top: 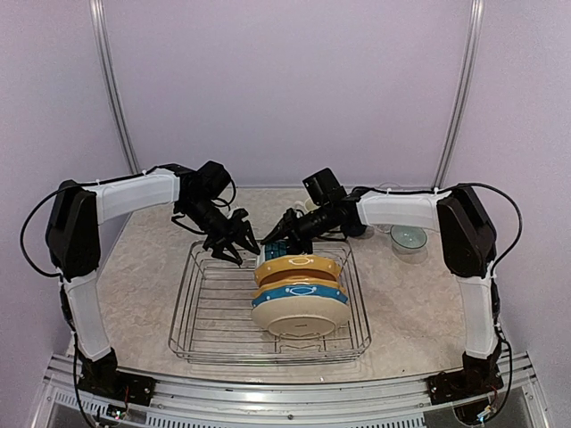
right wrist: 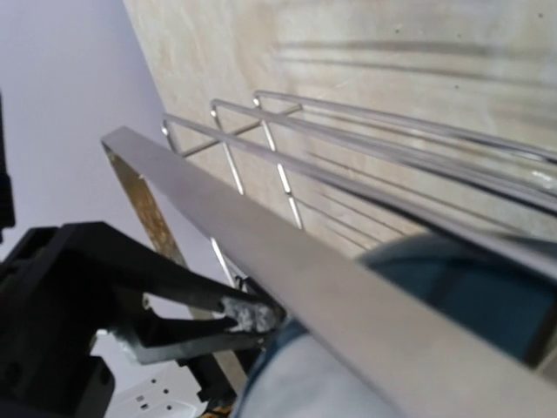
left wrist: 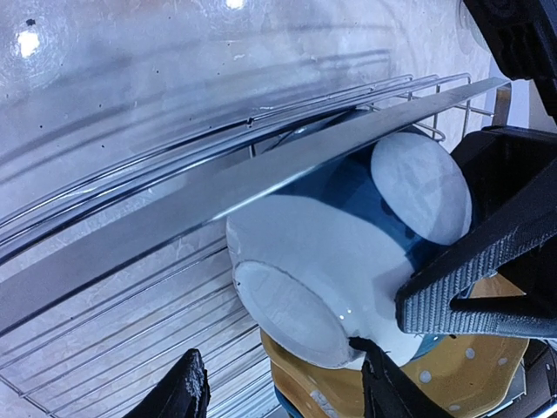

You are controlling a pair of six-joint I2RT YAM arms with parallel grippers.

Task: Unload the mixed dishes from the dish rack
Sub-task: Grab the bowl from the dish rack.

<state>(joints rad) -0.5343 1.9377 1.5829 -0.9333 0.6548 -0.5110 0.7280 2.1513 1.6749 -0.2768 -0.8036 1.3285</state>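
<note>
The dish rack [top: 268, 357] holds three upright plates: two mustard yellow [top: 299, 266], and a blue-rimmed [top: 299, 292] one with a cream [top: 299, 319] underside. The teal-and-white bowl [top: 278, 249] sits at the rack's far edge, behind the flat rim bar [left wrist: 174, 218]. In the left wrist view the bowl [left wrist: 322, 279] shows its white base. My left gripper [left wrist: 287, 387] is open, with its fingers just left of the bowl; it is over the far left of the rack [top: 236, 248]. My right gripper [top: 272, 242] closes on the bowl's side, its ribbed pad [left wrist: 470, 292] against the wall. Its own fingers are hidden in the right wrist view, where the bowl [right wrist: 452, 279] is blurred.
A clear glass bowl [top: 409, 237] stands on the table right of the rack. A yellow plate [left wrist: 470, 374] is just below the teal-and-white bowl. The rack's rim bar [right wrist: 348, 287] crosses close in front of the right wrist camera. Enclosure walls stand behind and at both sides.
</note>
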